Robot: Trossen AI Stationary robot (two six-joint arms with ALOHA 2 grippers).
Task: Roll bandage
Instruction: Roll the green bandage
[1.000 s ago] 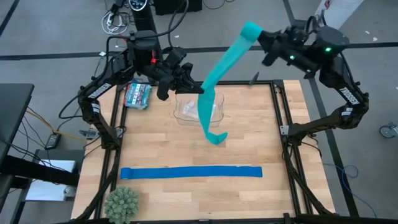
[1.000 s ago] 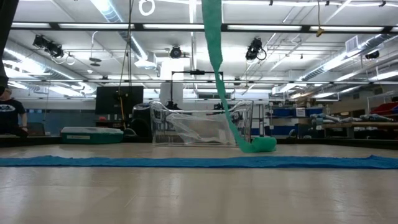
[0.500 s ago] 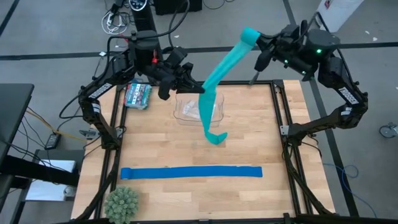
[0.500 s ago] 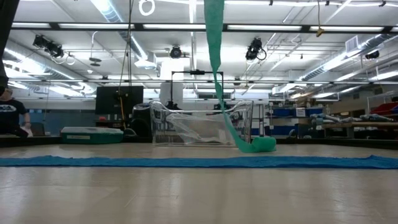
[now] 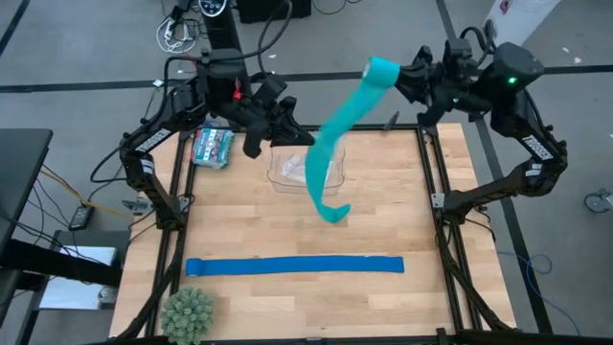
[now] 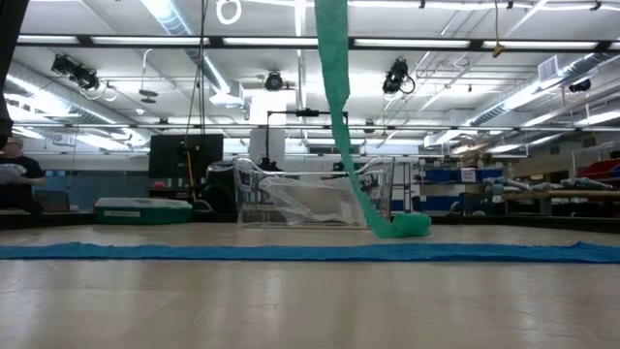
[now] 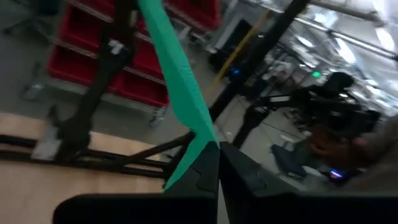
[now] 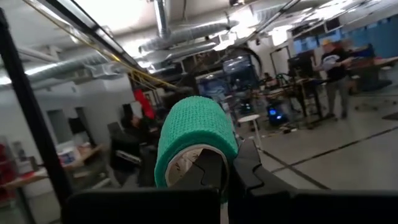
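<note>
Jaws: right gripper (image 8: 225, 167) clenched on the stretchy teal bandage (image 5: 337, 129) roll; left gripper (image 7: 217, 163) pinches its strip toward 8 o'clock.

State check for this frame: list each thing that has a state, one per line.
bandage: partly rolled at its upper end, the rest hanging to the table, tail crumpled
right gripper: shut on the bandage roll, raised
left gripper: pinching the bandage mid-length
blue strip: flat, unrolled
clear container: upright, open-topped
</note>
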